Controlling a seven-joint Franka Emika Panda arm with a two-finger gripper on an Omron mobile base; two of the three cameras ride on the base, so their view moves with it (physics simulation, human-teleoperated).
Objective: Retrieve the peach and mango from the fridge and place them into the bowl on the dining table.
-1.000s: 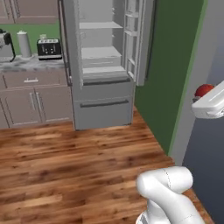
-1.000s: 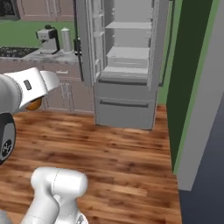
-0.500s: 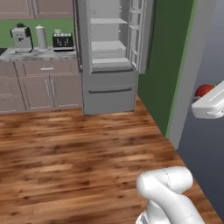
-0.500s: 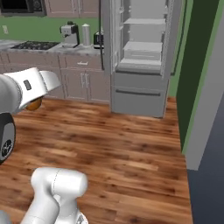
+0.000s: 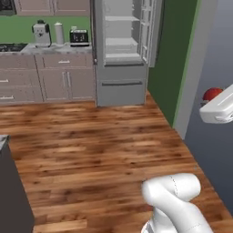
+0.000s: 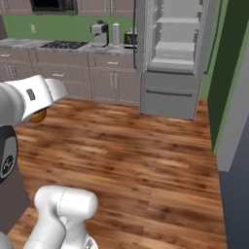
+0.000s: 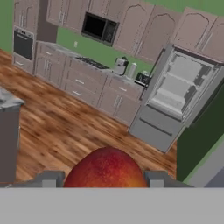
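- The claw is clenched on a round red-and-orange fruit; in the hand view the fruit sits between the two grey finger tips, touching both.
- From its red blush fading to orange it could be the mango or the peach; I cannot tell which.
- In the left base view the same fruit shows as a red curve just above the white hand at the far right edge, and in the right base view as an orange patch under the white forearm at the left.
- The tall grey French-door fridge stands at the far end of the room, doors open, pale shelves bare as far as I can see, well apart from the robot across the brown plank floor.
- To the fridge's left runs a row of grey-brown cabinets with a worktop carrying a coffee machine, a pale canister and a toaster.
- A dark block with a pale stone top corner sits near at the left; it may be the dining table's edge, but I cannot be sure.
- Step in hand, as I judge it: carrying one fruit from the fridge toward the table.
- Next, the base must bring the bowl into reach, then the arm should lower the fruit over the bowl before letting go.
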